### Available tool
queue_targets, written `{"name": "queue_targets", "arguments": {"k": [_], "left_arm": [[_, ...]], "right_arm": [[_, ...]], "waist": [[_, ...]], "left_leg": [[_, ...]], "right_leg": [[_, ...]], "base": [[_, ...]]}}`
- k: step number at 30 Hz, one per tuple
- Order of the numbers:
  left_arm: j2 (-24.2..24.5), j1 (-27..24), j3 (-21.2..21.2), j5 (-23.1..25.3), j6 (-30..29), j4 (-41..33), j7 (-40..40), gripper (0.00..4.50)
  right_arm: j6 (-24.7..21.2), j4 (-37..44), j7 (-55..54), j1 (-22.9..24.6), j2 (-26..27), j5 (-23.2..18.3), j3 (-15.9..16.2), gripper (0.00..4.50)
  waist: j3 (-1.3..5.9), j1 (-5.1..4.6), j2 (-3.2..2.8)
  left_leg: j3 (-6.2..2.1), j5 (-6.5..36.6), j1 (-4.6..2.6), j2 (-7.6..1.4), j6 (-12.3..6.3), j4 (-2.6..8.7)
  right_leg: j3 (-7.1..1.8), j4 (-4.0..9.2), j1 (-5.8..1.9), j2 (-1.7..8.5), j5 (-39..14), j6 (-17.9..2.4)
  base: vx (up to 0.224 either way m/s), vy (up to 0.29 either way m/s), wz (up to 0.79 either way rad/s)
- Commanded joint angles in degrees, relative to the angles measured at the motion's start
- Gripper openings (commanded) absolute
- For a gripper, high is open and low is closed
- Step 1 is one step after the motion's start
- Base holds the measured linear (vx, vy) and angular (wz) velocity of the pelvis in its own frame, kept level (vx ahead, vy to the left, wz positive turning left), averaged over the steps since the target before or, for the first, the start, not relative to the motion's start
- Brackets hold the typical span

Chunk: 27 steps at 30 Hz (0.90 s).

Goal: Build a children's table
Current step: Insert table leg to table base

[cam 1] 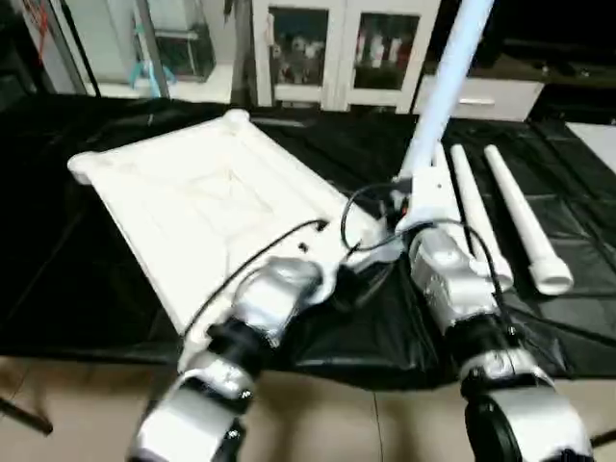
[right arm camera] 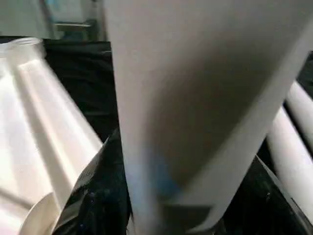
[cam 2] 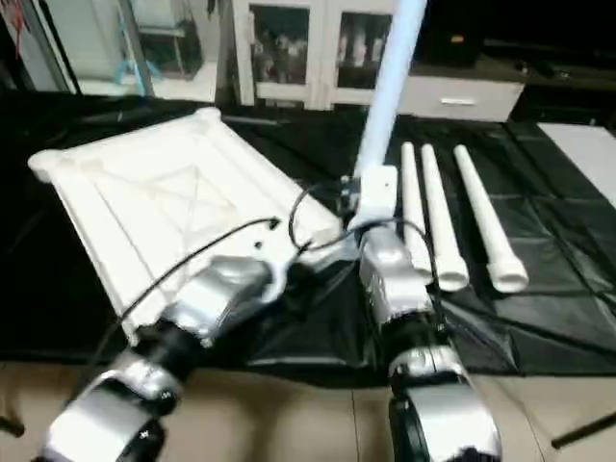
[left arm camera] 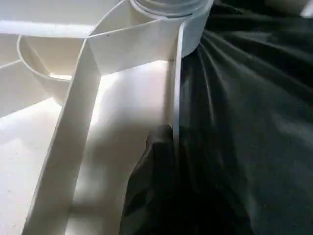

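Head stereo pair looking down, sharing tabletop (cam 1: 202, 207), wrist cameras pressed close

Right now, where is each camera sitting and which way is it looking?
Left eye view: on the head, looking down at the ribbed tabletop over both silver forearms.
Right eye view: beside it, same scene, with three spare legs.
Left wrist view: along the left gripper, shut on the tabletop's rim.
Right wrist view: along the right gripper, clamping the raised leg.
Shared: the eye views show that leg too.
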<state>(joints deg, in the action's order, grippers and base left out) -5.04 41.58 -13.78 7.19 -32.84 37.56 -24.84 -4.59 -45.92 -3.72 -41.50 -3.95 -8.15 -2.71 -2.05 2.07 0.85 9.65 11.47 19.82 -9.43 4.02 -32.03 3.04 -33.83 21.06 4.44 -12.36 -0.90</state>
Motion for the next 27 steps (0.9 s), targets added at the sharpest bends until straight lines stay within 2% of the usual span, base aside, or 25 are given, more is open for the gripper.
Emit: {"name": "queue_targets", "arguments": {"k": [1,3,7,9,11,12,14,15,17,18,19,21,23,24,27], "left_arm": [[-1.1,1.9,3.8,-1.6,1.2,-0.6,5.1,0.00],[-1.3,1.7,4.4,-1.4,-0.7,-2.1,5.5,0.00],[-0.2,0.9,4.4,-1.0,-1.6,-2.8,5.1,0.00],[0.0,1.1,4.5,-1.1,-2.1,-2.8,5.6,0.00],[0.1,1.3,4.6,-1.3,-2.0,-2.5,5.7,0.00],[0.2,1.5,4.6,-1.4,-1.8,-2.2,5.8,0.00],[0.5,1.6,4.6,-1.4,-1.1,-1.8,5.7,0.00],[1.4,1.5,4.2,-1.1,0.5,-2.0,4.6,0.00],[2.5,1.2,3.7,-0.9,2.0,-2.6,3.4,0.00],[2.7,1.2,3.7,-0.9,2.2,-2.7,3.1,0.00],[4.1,1.0,3.3,-1.3,2.9,-3.5,0.8,0.00],[5.4,0.6,2.5,-1.4,3.3,-4.3,-1.4,0.00],[7.0,0.2,1.4,-1.3,3.6,-5.3,-3.9,0.00],[7.8,-0.1,0.8,-1.4,4.0,-5.9,-5.6,0.00],[10.2,-0.8,-0.9,-1.4,4.6,-7.4,-9.6,0.00]], "right_arm": [[-3.7,-8.9,-1.9,3.9,1.1,0.1,-0.7,1.84],[-2.4,-11.3,-2.2,2.6,1.5,0.0,-1.7,1.84],[-1.4,-12.8,-1.1,1.7,1.7,0.0,-2.2,1.84],[-0.5,-14.3,-0.4,0.7,1.9,0.3,-2.2,1.84],[0.9,-14.6,1.0,0.3,1.9,1.0,-1.3,1.84],[1.4,-14.6,1.8,0.2,2.0,0.6,-1.5,2.19],[2.2,-14.1,2.7,-0.1,2.3,-0.5,-2.3,2.54],[3.4,-13.8,4.5,-0.6,2.2,-0.7,-2.5,2.57],[4.0,-13.0,6.0,-0.8,1.9,-0.7,-2.4,2.63],[4.0,-12.7,6.4,-0.8,1.8,-0.7,-2.3,2.75],[4.2,-10.7,8.9,-0.4,1.1,-0.7,-1.7,2.87],[4.3,-9.1,10.8,0.0,0.7,-0.9,-1.4,3.04],[4.1,-6.8,13.0,0.9,-0.1,-0.9,-1.0,3.19],[3.9,-5.3,14.4,1.5,-0.6,-1.1,-0.7,3.19],[3.6,-1.8,17.9,3.2,-1.8,-1.3,-0.1,3.49]], "waist": [[2.30,-0.14,0.17],[2.21,-0.32,0.24],[2.32,-0.14,0.28],[2.25,-0.21,0.26],[2.12,-0.28,0.18],[2.11,-0.27,0.23],[2.18,-0.32,0.16],[2.20,-0.37,0.18],[2.63,-0.24,0.25],[2.75,-0.28,0.44],[2.87,-0.21,0.25],[2.84,-0.23,0.23],[2.95,0.07,0.30],[3.21,0.07,0.24],[3.12,0.41,0.08]], "left_leg": [[-1.15,11.6,0.31,-3.74,-2.07,4.10],[-1.02,10.1,0.57,-3.64,-2.97,3.98],[-0.82,7.9,0.36,-3.78,-4.59,3.70],[-0.76,8.7,0.27,-3.83,-4.72,3.75],[-0.74,11.0,0.30,-3.85,-4.09,3.89],[-0.80,11.6,0.28,-3.91,-3.60,3.95],[-0.80,11.8,0.22,-3.90,-3.32,3.95],[-0.78,11.5,0.26,-3.85,-3.51,3.90],[-0.75,8.7,0.71,-3.84,-4.15,3.52],[-0.79,6.9,0.77,-3.84,-4.62,3.38],[-0.54,2.4,0.81,-3.58,-7.39,2.83],[-0.36,1.5,0.94,-3.59,-9.28,2.51],[-0.26,1.6,0.87,-3.63,-10.31,2.35],[-0.19,0.1,0.88,-3.66,-10.80,2.06],[-0.18,-1.9,0.95,-3.85,-11.95,1.87]], "right_leg": [[-2.77,4.27,-1.29,4.34,-6.6,-10.3],[-2.71,4.10,-1.41,4.33,-4.6,-10.9],[-2.63,3.89,-1.57,4.37,-1.9,-11.9],[-2.61,3.97,-1.50,4.39,-3.0,-12.3],[-2.61,4.34,-1.41,4.44,-6.5,-12.1],[-2.63,4.44,-1.43,4.45,-7.8,-11.7],[-2.65,4.40,-1.39,4.36,-7.6,-11.5],[-2.65,4.30,-1.39,4.32,-6.7,-11.8],[-2.70,3.84,-1.88,4.72,-2.8,-12.5],[-2.64,3.44,-2.08,4.54,-0.4,-12.9],[-2.58,2.87,-1.99,4.30,5.7,-14.5],[-2.65,2.67,-1.83,4.44,7.8,-15.8],[-2.65,2.60,-1.85,4.44,7.0,-16.2],[-2.71,2.24,-1.72,4.33,9.0,-16.7],[-2.55,1.76,-1.49,4.17,11.6,-17.8]], "base": [[0.000,0.000,0.00],[0.000,0.000,0.00],[0.000,0.000,0.00],[0.000,0.000,0.00],[0.000,0.000,0.00],[0.000,0.000,0.00],[0.000,0.000,0.00],[0.000,0.000,0.00],[0.000,0.000,0.00],[0.000,0.000,0.00],[0.000,0.000,0.00],[0.000,0.000,0.00],[0.000,0.000,0.00],[0.000,0.000,0.00],[0.000,0.000,0.00]]}}
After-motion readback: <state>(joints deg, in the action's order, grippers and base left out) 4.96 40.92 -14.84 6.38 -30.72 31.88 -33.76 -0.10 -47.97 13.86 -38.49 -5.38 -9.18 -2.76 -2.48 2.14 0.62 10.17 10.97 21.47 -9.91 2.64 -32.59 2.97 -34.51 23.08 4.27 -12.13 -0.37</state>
